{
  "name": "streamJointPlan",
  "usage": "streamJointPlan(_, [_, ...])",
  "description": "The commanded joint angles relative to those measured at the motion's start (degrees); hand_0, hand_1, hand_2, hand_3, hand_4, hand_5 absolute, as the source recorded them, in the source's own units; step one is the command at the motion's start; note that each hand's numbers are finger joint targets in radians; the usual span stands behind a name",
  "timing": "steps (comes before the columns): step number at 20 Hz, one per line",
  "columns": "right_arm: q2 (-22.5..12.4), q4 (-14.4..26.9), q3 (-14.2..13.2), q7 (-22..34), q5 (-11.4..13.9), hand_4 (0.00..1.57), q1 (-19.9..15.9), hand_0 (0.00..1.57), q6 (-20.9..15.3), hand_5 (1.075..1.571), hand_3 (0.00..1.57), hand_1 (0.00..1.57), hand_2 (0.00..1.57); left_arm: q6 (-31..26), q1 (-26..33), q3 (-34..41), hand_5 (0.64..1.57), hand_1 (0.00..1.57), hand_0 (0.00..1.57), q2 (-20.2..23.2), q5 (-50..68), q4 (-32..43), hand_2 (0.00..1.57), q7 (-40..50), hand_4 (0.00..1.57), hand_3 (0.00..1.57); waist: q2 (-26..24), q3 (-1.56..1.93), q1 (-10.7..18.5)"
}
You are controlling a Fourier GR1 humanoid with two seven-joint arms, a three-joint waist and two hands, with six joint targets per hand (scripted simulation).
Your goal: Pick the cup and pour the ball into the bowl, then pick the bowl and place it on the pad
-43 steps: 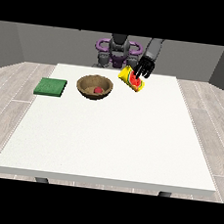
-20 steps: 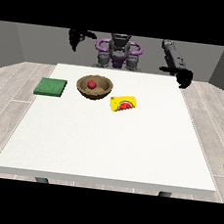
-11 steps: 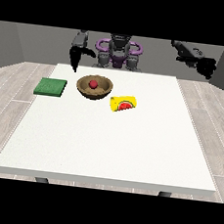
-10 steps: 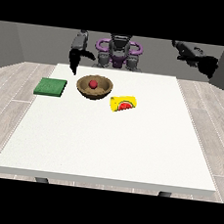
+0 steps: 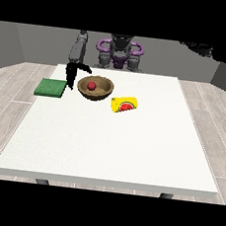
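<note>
Since the frame half a second ago, the robot hand at the view's left [image 5: 71, 72] has come down from beside the robot's shoulder to the far-left part of the table [image 5: 106, 149], while the robot hand at the view's right [image 5: 219, 51] has swung farther up and out, well clear of the table's far-right corner. The lowered robot hand hangs just beside the left rim of the bowl [image 5: 95, 87], with a finger reaching toward it, but whether it touches the rim cannot be told; it grips nothing, and its fingers look loosely spread rather than closed. The raised robot hand holds nothing, and its finger posture cannot be told. The ball [image 5: 91, 85] already sits inside the bowl, and the cup [image 5: 124, 105] lies on its side on the table just right of the bowl and nearer the camera, so the pouring step appears done. The step in hand seems to be picking up the bowl. The next move likely calls for closing the fingers on the bowl's near rim, lifting it level so the ball stays in, and carrying it toward the table's left edge onto the pad [image 5: 51, 87], which lies just beyond the robot hand on the side away from the bowl.
</note>
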Motion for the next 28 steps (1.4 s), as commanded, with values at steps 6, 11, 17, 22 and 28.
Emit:
streamJointPlan(6, [-0.85, 17.36, -4.24, -1.55, -2.76, 0.40, -9.88, 0.00, 0.10, 1.570, 0.00, 0.00, 0.00, -1.10, -6.57, 0.07, 1.540, 0.00, 0.00, 4.15, 3.09, -2.54, 0.00, 8.86, 0.00, 0.00, 0.04, 0.01, 1.29])
streamJointPlan(11, [-3.34, 25.69, -6.59, -5.30, -3.19, 0.38, -12.32, 0.00, 1.40, 1.571, 0.00, 0.00, 0.00, -0.27, -5.92, 0.02, 1.534, 0.00, 0.00, 3.23, 4.62, -4.95, 0.00, 10.64, 0.00, 0.00, 0.05, 0.01, 2.37])
streamJointPlan(17, [-1.69, 28.69, -6.31, -12.72, -2.07, 0.29, -13.16, 0.00, 1.10, 1.566, 0.00, 0.00, 0.00, -0.95, -7.71, 0.54, 1.527, 0.00, 0.00, 5.71, 5.14, -6.48, 0.00, 10.31, 0.00, 0.00, 3.85, 0.01, 3.26])
streamJointPlan(22, [0.53, 28.95, -5.34, -10.37, -1.19, 0.39, -14.71, 0.00, -2.96, 1.570, 0.00, 0.00, 0.00, 0.00, -7.78, -0.74, 1.539, 0.00, 0.00, 3.67, 4.92, -7.15, 0.00, 10.29, 0.00, 0.00, 2.81, -0.01, 4.17])
streamJointPlan(28, [4.44, 27.27, -3.00, -8.89, 1.66, 0.44, -16.22, 0.00, -10.23, 1.570, 0.00, 0.00, 0.00, -1.48, -10.10, -0.76, 1.540, 0.00, 0.00, 4.66, 5.69, -6.23, 0.00, 10.63, 0.00, 0.00, 3.74, -0.06, 7.41])
